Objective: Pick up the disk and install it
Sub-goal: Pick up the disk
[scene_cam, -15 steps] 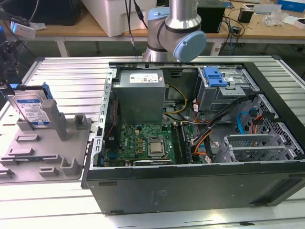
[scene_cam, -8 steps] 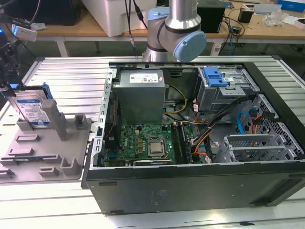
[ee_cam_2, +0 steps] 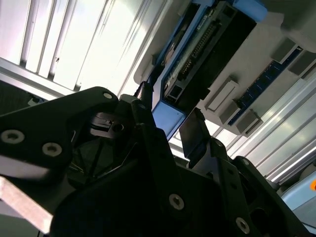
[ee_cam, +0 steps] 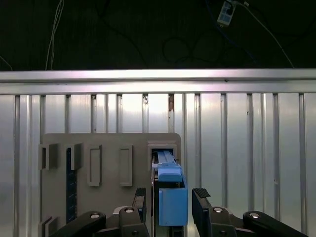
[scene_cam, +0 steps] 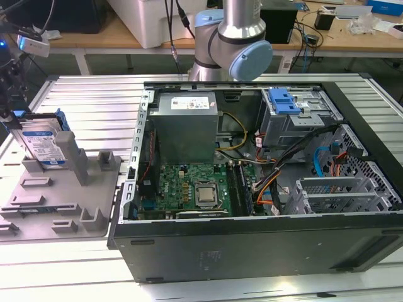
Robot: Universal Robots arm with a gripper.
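- far on the exterior view's left, the disk (scene_cam: pixel 45 143) stands upright on its edge in a slot of the grey holder (scene_cam: pixel 69 201), white-and-blue label facing the camera, blue bracket round it
- the end effector (ee_cam: pixel 170 195) sits right over the disk's upper edge. in the first wrist view its black fingers (ee_cam: pixel 201 200) are part open, one on each side of the blue bracket with a sliver of gap on both sides, so it's straddling the disk, not clamping it
- in the second wrist view, the blue bracket also sits between the two fingers
- the holder lies on the slatted metal desk (scene_cam: pixel 94 107), just beside the open pc case (scene_cam: pixel 252 251)
- inside the case, there's a power supply (scene_cam: pixel 186 119) at the back and a green motherboard (scene_cam: pixel 182 185) in front of it
- toward the exterior view's right is the grey drive cage (scene_cam: pixel 296 129) with a blue latch (scene_cam: pixel 283 100) on top, well apart from the disk
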